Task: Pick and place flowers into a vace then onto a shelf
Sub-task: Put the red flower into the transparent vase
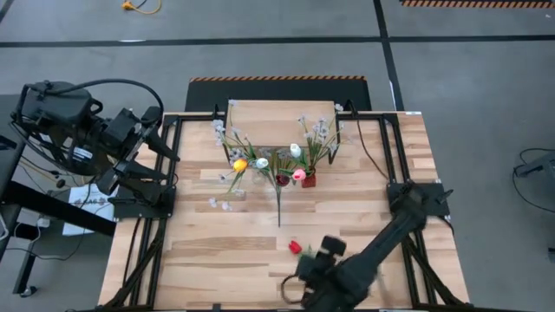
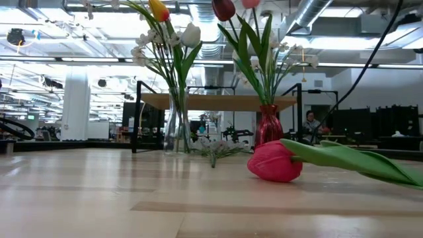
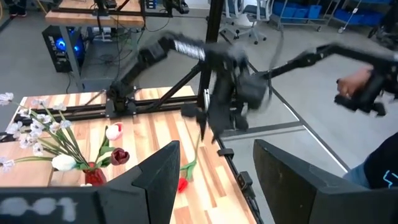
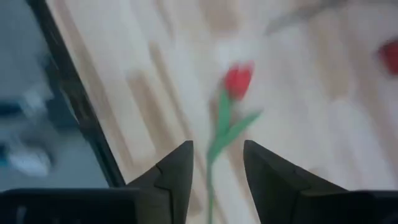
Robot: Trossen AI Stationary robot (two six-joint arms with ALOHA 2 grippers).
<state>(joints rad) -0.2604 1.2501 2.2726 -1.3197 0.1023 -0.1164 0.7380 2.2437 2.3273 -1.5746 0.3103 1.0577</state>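
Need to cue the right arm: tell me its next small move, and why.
Probably line up the open right gripper over the stem and lower it towards the stem of the red tulip. The stem is well below its jaws, which are still apart, while the tulip lies flat on the table, short of the red vase.

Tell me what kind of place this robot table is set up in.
Probably a large industrial lab or workshop. Exposed ceiling ducts run overhead, striped hazard tape marks the grey concrete floor, and other workbenches and office chairs stand beyond the table.
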